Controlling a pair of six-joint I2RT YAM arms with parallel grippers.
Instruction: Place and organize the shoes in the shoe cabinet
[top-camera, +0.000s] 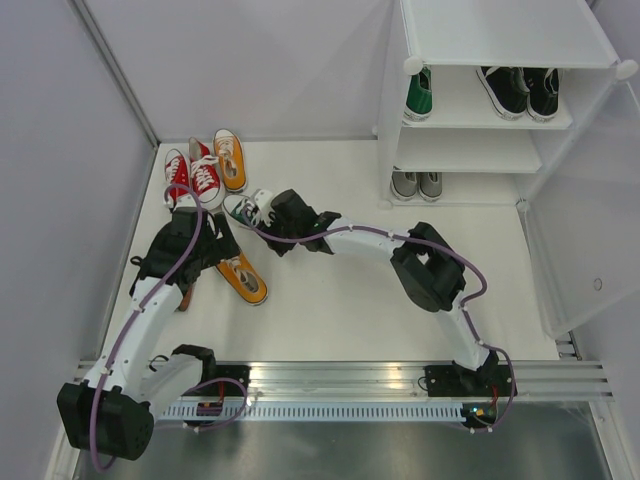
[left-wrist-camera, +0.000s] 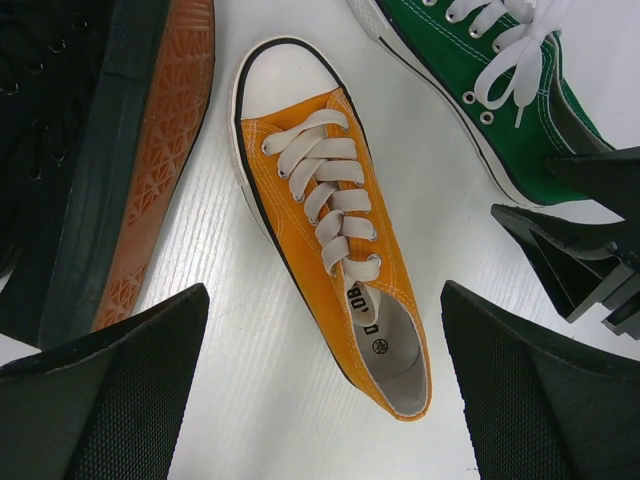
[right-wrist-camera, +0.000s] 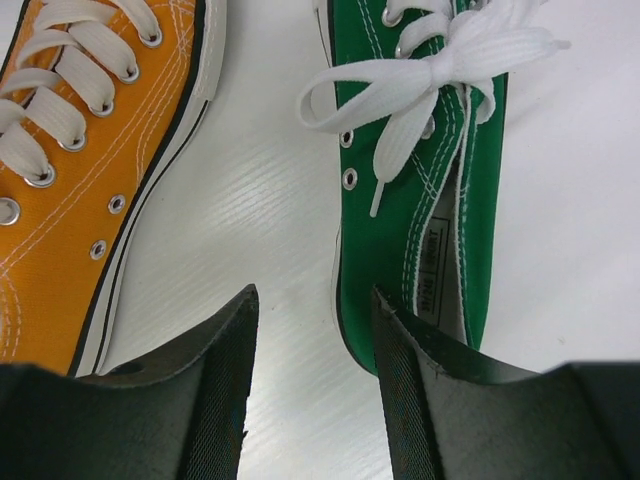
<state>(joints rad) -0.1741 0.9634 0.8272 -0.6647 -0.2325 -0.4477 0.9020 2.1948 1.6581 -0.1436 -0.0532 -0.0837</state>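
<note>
Right gripper (right-wrist-camera: 312, 300), fingers apart, is nearing the heel of the green shoe (right-wrist-camera: 420, 200), left of centre overhead; next, probably clamping and lifting toward the shoe cabinet (top-camera: 500, 30), upper right. Left gripper (left-wrist-camera: 325, 292) is hanging spread wide.

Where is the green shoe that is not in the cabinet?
In the top view the green shoe lies left of centre, just right of the red pair, with the right claw at its heel.
</note>
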